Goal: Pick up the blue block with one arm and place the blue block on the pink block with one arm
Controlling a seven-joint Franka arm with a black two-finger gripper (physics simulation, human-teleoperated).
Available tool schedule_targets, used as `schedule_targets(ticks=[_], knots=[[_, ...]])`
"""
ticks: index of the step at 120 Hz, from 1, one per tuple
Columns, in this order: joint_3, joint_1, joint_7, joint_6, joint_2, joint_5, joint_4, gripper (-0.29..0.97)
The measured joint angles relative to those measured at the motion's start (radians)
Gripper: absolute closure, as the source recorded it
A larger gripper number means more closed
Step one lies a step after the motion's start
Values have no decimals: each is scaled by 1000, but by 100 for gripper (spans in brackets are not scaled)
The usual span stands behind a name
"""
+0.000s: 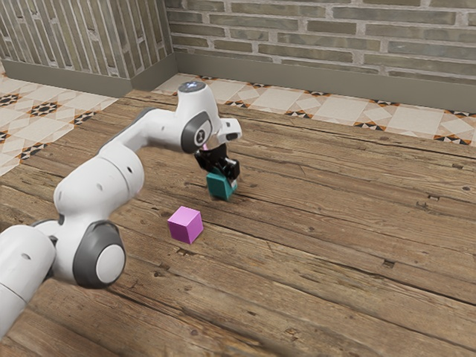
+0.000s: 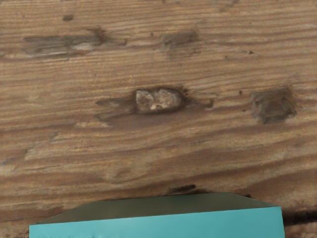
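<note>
The blue block (image 1: 220,187), teal in colour, sits between the black fingers of my gripper (image 1: 222,178), which is shut on its upper part. It stands at or just above the wooden table, slightly tilted. Right under my hand, the blue block (image 2: 158,224) has a strip of shadow beyond it on the wood. The pink block (image 1: 185,224) rests on the table nearer the front and toward the exterior view's left of the gripper, about one block's width away from the blue one.
The wooden table (image 1: 335,245) stretches wide toward the exterior view's right and front. A dark knot (image 2: 158,100) marks the wood ahead of the held block. Tiled floor and brick walls lie beyond the table's far edge.
</note>
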Motion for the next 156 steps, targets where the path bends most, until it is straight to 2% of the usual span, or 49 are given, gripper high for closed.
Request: schedule_targets(ticks=[14, 20, 32, 50, 56, 86, 137, 156], knots=[[4, 0, -1, -23, -35, 2, -3, 34], [4, 0, -2, -31, -87, 2, -65, 34], [6, 1, -4, -4, -246, -2, -317, 33], [20, 28, -6, 121, -473, -19, -718, 34], [23, 43, -7, 163, -521, -23, -797, 34], [25, 62, -14, 294, -657, -39, -1030, 34], [26, 75, -26, 421, -837, -73, -1316, 34], [26, 80, -31, 461, -871, -83, -1385, 34]])
